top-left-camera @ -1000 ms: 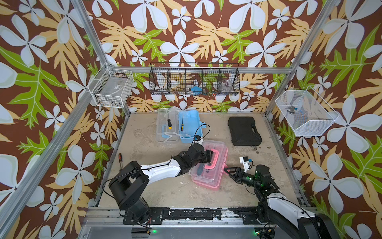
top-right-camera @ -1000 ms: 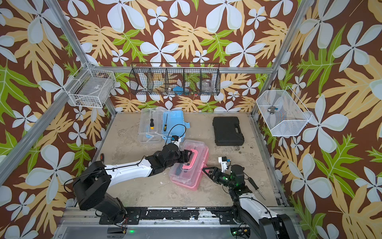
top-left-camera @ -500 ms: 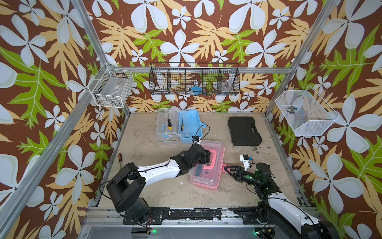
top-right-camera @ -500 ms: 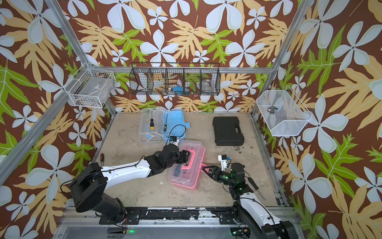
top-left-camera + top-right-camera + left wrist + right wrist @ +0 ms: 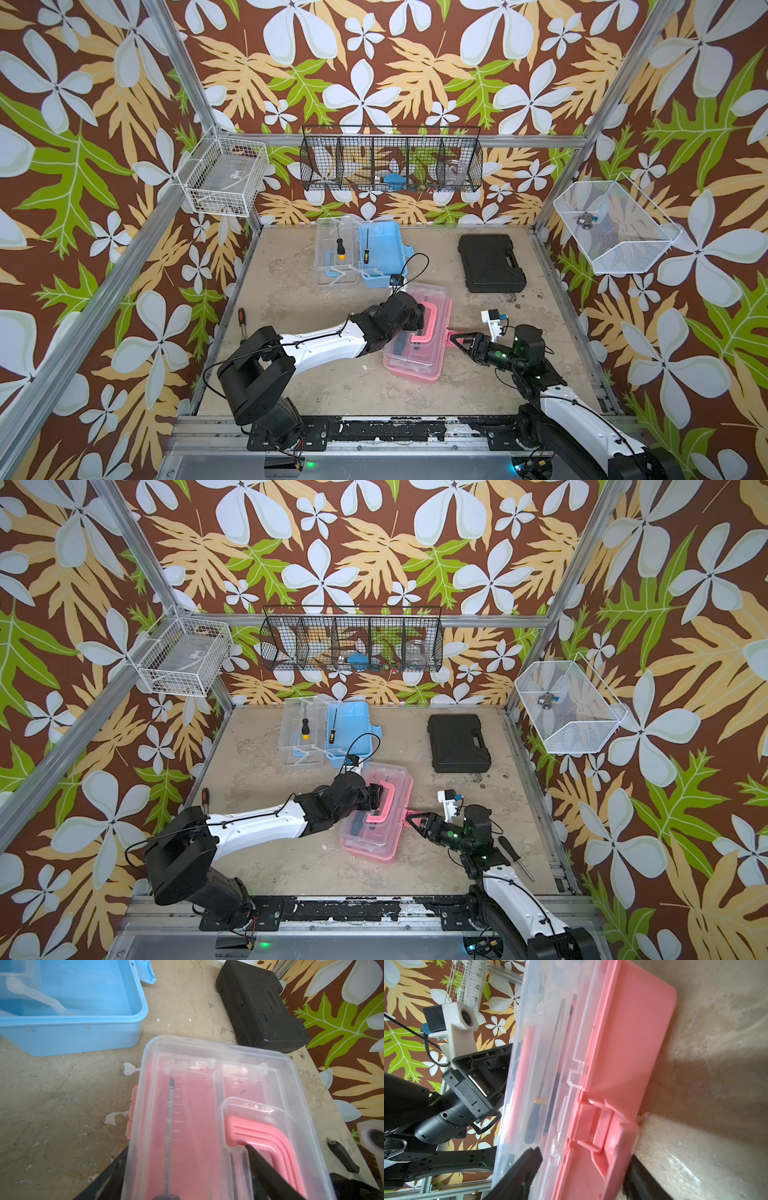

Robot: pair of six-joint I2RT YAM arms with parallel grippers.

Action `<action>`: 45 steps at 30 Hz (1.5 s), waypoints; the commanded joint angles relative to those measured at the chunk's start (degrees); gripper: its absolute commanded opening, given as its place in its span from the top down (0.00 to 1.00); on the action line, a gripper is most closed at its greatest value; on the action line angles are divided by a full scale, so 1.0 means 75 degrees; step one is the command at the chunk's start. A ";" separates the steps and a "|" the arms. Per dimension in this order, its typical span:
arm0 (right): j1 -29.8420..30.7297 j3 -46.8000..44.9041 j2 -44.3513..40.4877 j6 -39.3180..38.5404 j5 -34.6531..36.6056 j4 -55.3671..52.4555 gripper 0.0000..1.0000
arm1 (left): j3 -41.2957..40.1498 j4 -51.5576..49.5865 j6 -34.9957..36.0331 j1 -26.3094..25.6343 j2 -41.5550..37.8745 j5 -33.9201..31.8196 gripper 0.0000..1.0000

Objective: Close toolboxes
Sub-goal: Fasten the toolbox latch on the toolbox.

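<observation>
Status: right gripper (image 5: 455, 338) is at the front wall of pink toolbox (image 5: 415, 359), jaws spread apart astride its front edge. One finger (image 5: 521, 1172) is over the clear lid (image 5: 542, 1064), the other low by the base's bottom corner. Pink latch (image 5: 600, 1126) sits between them, flap angled out from the wall. Can't tell if the fingers press. Lid lies down on the base; box sits on the table (image 5: 332, 386) between both grippers. Left gripper (image 5: 419, 321) reaches in from the hinge side, jaws spread wide: one finger outside the hinge wall, the other fingertip (image 5: 264, 1174) on the lid, touching pink handle (image 5: 259, 1132). Can't tell if it clamps. Grey-shaft screwdriver (image 5: 170, 1126) lies inside under the lid, between the left jaws. Dark-handled screwdriver (image 5: 513, 854) lies on the table behind right gripper, beside that arm. Just beyond left gripper: blue toolbox (image 5: 382, 249), not closed, its open lid (image 5: 328, 237) flat on the table at the base's left. Black-and-orange screwdriver (image 5: 340, 249) lies on that lid, black-and-yellow screwdriver (image 5: 366, 252) in the base. Beyond right gripper, well apart: black case (image 5: 490, 262), closed. Far to left gripper's left, by the table edge: brown-handled screwdriver (image 5: 242, 318). Farthest, on the walls: white wire basket (image 5: 224, 183), black wire rack (image 5: 390, 162), white mesh basket (image 5: 615, 228).
</observation>
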 commanded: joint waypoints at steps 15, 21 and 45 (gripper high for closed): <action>0.0236 0.0434 0.0015 -0.0388 0.0295 -0.0395 0.36 | -0.0100 -0.1734 -0.0096 -0.0133 0.0091 0.0380 0.00; 0.0261 0.0282 0.0206 -0.0144 0.0235 0.0124 0.37 | -0.0110 -0.1699 -0.0101 -0.0133 0.0115 0.0441 0.00; 0.0802 0.0432 0.0495 0.0186 0.0435 0.0802 0.41 | -0.0169 -0.1541 -0.0073 -0.0155 0.0224 0.0523 0.02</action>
